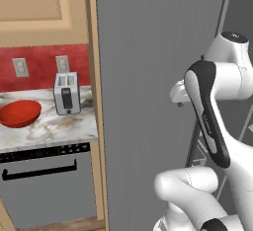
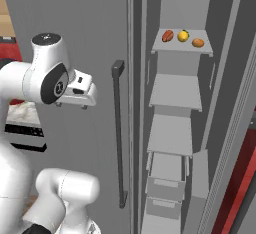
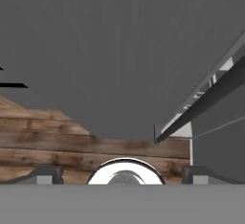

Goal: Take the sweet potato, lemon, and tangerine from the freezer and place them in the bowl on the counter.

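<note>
The tall grey freezer [image 1: 148,77] looks like matt, faintly brushed metal, its dark vertical bar handle [image 2: 118,128] smooth. Left of the freezer, the veined marble counter [image 1: 54,126] looks polished, bearing a glossy red round bowl [image 1: 19,113] and a shiny metal toaster [image 1: 66,93]. Wooden floor planks [image 3: 57,146] show grain.

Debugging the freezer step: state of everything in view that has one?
freezer: door open, shelves exposed
sweet potato: on top shelf
lemon: on top shelf
tangerine: on top shelf
bowl: on counter, empty
gripper: fingers apart, holding nothing
</note>
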